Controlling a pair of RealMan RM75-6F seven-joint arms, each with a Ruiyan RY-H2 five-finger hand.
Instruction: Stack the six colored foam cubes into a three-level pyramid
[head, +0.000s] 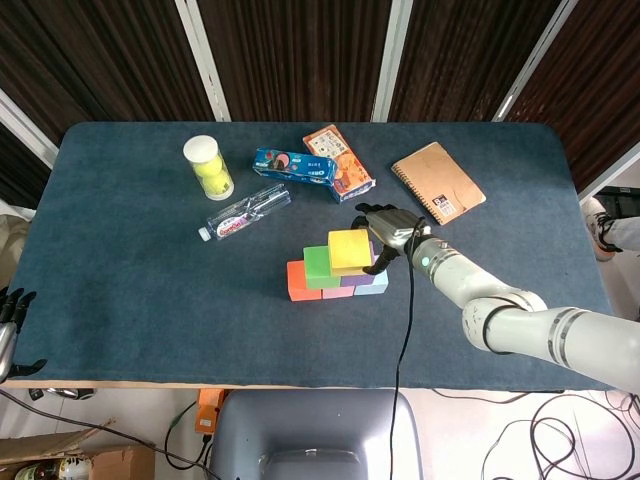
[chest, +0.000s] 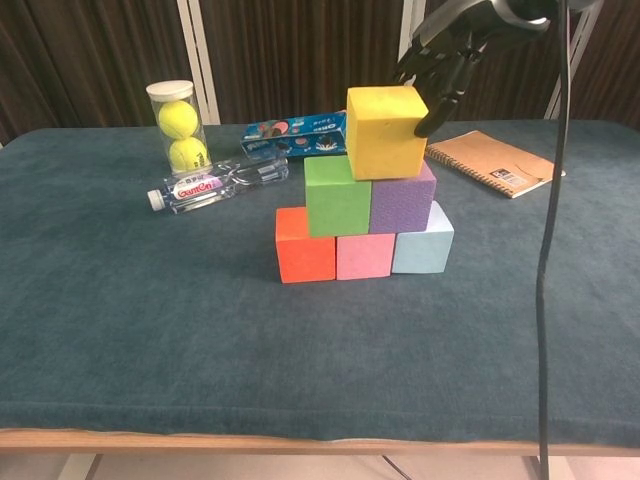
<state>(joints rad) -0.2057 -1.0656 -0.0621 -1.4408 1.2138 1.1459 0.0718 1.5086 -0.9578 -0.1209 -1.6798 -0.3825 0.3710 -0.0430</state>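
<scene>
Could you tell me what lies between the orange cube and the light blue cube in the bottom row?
The pink cube sits between them, seen plainly in the chest view.

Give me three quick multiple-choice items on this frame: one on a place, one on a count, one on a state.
1. Where is the yellow cube?
A. on the bare table
B. atop the green cube and purple cube
C. beside the notebook

2. How many cubes form the bottom row?
A. two
B. three
C. four

3. What is the right hand doing?
A. holding the yellow cube at its right side
B. resting flat on the notebook
C. gripping the water bottle

Answers: 1 B, it sits over the seam of the middle pair. 2 B, orange cube, pink cube and light blue cube. 3 A, its fingers are against the cube's right face.
</scene>
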